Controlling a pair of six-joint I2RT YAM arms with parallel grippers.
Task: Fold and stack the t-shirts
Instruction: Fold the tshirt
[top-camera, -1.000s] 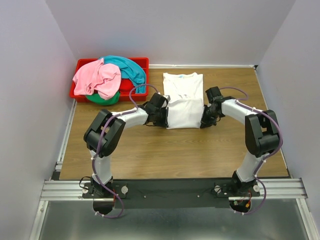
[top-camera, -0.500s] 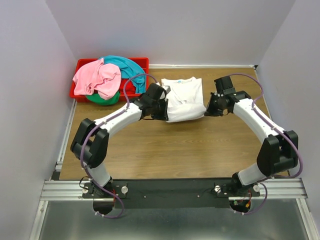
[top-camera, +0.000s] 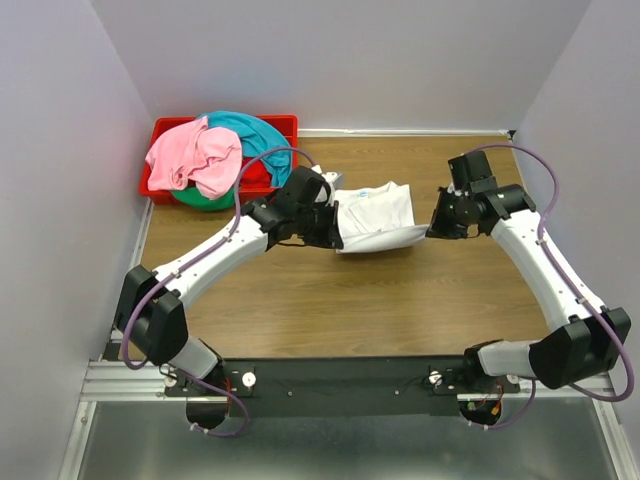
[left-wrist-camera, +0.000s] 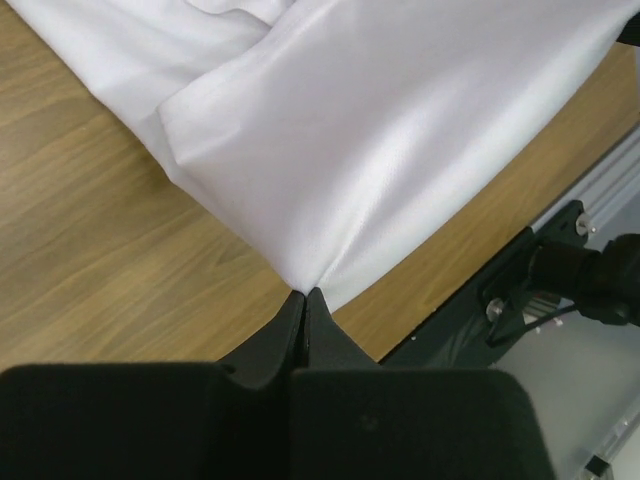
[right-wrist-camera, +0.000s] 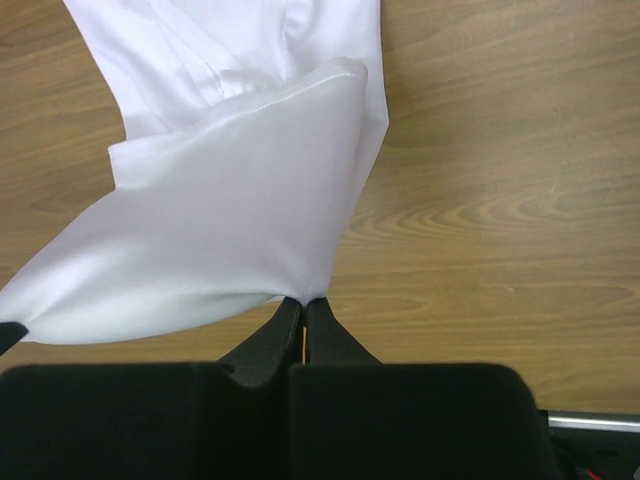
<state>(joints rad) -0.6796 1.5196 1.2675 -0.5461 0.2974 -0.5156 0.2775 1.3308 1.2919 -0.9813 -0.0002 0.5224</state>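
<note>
Careful: your left tool (left-wrist-camera: 303, 294) and right tool (right-wrist-camera: 302, 300) each pinch the white t-shirt (top-camera: 375, 215); uneven pulling could slip it free.

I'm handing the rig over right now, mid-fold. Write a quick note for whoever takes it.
Grippers: the left gripper is shut on one near corner of the white t-shirt; the right gripper is shut on the other.
Things: the white t-shirt's held edge is lifted between the arms, its far part on the table. The pink t-shirt, teal t-shirt and green t-shirt are heaped in the red bin.
Done: white t-shirt partly folded.
Left: finish this fold, then fold and stack the others.
</note>
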